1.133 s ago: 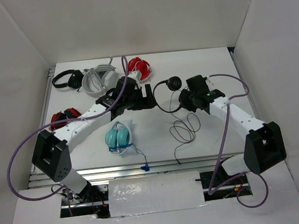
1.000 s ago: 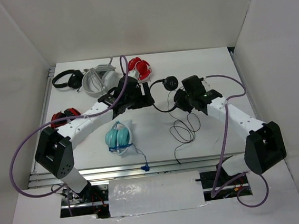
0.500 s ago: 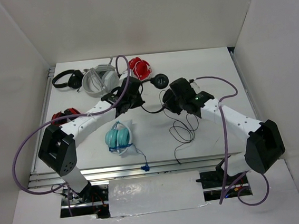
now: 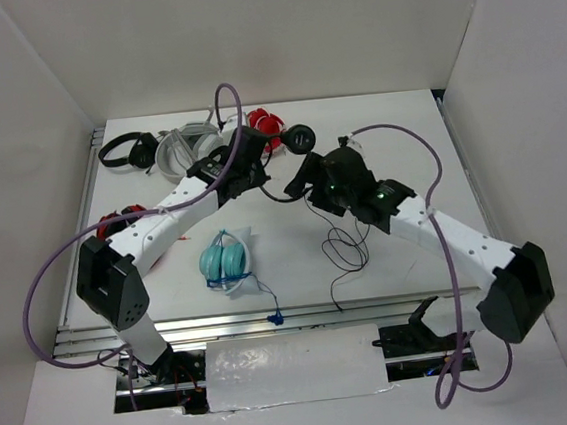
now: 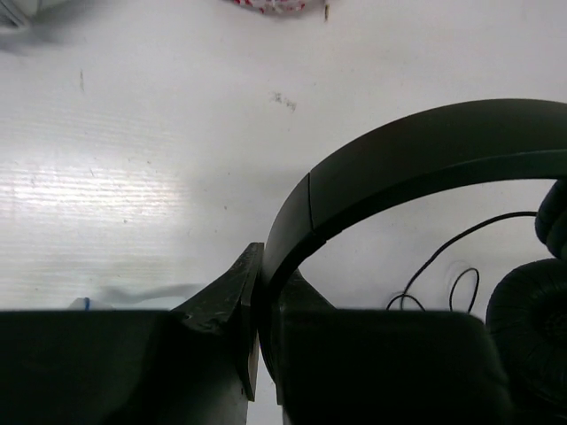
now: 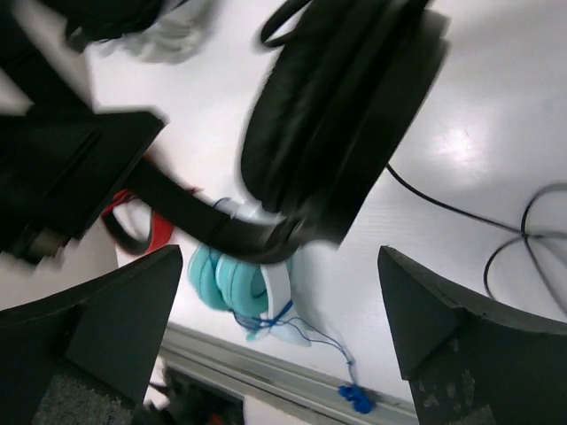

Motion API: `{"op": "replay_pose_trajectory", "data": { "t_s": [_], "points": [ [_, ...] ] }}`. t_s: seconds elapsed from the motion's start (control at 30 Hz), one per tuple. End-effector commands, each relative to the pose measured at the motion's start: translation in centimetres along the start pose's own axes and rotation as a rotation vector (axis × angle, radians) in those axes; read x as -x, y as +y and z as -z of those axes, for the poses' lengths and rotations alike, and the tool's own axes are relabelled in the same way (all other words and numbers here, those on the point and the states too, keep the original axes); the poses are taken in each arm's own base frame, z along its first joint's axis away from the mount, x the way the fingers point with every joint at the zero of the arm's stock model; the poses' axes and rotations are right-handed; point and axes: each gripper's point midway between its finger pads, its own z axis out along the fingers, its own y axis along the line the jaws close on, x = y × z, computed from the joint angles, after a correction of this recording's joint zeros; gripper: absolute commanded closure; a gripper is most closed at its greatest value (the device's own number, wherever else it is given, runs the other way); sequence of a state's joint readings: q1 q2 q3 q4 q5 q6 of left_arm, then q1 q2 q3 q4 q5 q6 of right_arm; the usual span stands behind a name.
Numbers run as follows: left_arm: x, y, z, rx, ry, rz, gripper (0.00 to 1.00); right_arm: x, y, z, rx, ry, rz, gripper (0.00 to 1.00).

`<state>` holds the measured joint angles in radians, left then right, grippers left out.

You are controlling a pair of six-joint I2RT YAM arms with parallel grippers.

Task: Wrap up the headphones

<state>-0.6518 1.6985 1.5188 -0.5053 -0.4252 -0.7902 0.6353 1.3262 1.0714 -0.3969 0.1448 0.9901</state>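
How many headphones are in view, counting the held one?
6: headphones held mid-table; black pair back left; grey pair beside it; red pair at back; red-and-black pair left edge; teal pair near front. More may be hidden.

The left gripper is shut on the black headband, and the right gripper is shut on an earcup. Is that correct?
No. The right gripper is open, fingers wide of the earcup, as the right wrist view shows. The left gripper is shut on the headband.
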Motion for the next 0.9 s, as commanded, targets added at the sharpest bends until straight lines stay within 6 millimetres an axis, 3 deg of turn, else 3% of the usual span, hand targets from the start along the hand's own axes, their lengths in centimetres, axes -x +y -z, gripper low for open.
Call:
{"op": "replay_pose_trajectory", "data": {
  "t_s": [0.0, 0.2, 0.27, 0.33, 0.5, 0.6, 0.67, 0.7, 0.77, 0.87],
  "points": [
    [3.8, -0.1, 1.2, 0.009, -0.086, -0.010, 1.00, 2.5, 3.4, 4.5, 0.218, -0.110, 0.242, 0.00],
    [8.1, 0.4, 2.4, -0.025, -0.122, -0.008, 1.00, 1.7, -2.3, 7.5, 0.226, -0.198, 0.471, 0.00],
    [9.3, 0.3, 3.0, -0.055, -0.129, -0.017, 1.00, 1.7, -4.1, 7.6, 0.190, -0.219, 0.544, 0.00],
    [11.1, -1.0, 4.5, -0.129, -0.147, -0.019, 1.00, 1.2, -5.9, 7.0, 0.169, -0.222, 0.581, 0.00],
    [15.5, -1.7, 8.4, -0.187, -0.240, -0.019, 1.00, 1.5, -6.8, 4.2, 0.156, -0.273, 0.682, 0.00],
    [17.7, -1.6, 10.6, -0.202, -0.297, -0.015, 1.00, 2.7, -6.1, 2.3, 0.149, -0.322, 0.791, 0.00],
    [18.6, -1.3, 11.6, -0.196, -0.317, -0.007, 1.00, 3.3, -7.0, 0.4, 0.086, -0.300, 0.824, 0.00],
    [19.5, -1.3, 12.7, -0.209, -0.339, -0.002, 1.00, 4.7, -6.8, 0.2, 0.048, -0.328, 0.812, 0.00],
    [20.4, -0.9, 13.8, -0.219, -0.355, 0.002, 1.00, 5.5, -8.5, -1.2, -0.050, -0.295, 0.803, 0.00],
    [21.6, 0.1, 14.4, -0.201, -0.381, 0.019, 1.00, 5.0, -10.0, -2.7, -0.080, -0.235, 0.794, 0.00]
  ]
}}
